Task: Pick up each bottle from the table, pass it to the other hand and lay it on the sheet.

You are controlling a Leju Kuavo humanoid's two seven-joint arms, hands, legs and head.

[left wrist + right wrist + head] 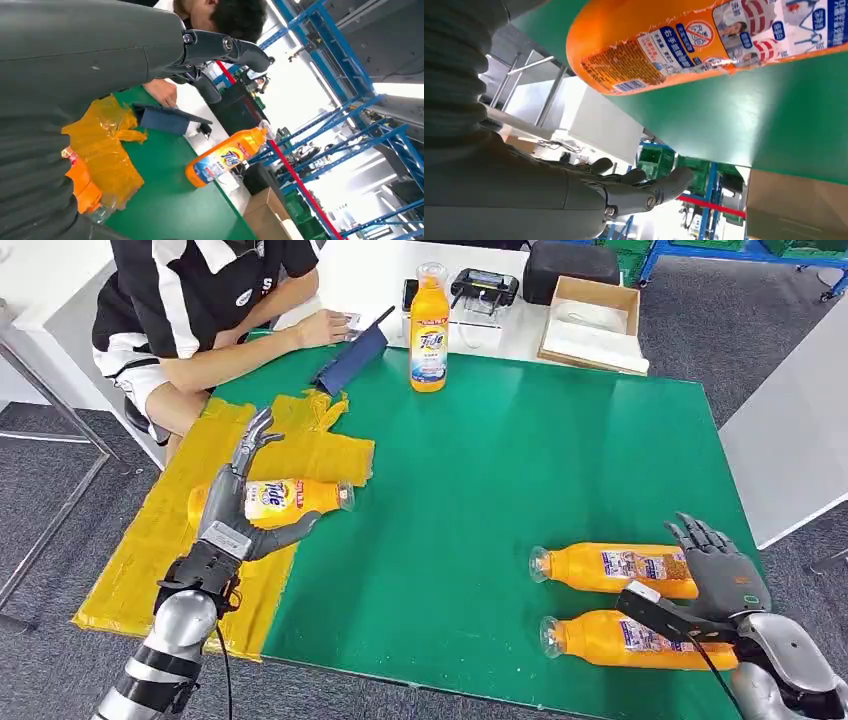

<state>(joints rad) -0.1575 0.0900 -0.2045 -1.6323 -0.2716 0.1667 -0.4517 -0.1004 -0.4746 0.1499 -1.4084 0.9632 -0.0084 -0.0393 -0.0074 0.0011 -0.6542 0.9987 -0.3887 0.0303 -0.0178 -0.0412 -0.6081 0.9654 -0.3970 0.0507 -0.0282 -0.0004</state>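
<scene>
Head view looked forward and down from high on the robot onto the green table [520,470], taking in the whole top. Left wrist view sat close behind the left hand [75,55], turned on its side, facing across the table toward the upright bottle [225,156], also seen from the head [428,332]. Right wrist view lay low at the table surface, tilted, very near a lying bottle [704,40].

left hand [238,508] hides part of bottle [295,500] body | person [190,310] cut off at top edge

Bright, even light; blown-out wrist-view backgrounds
</scene>
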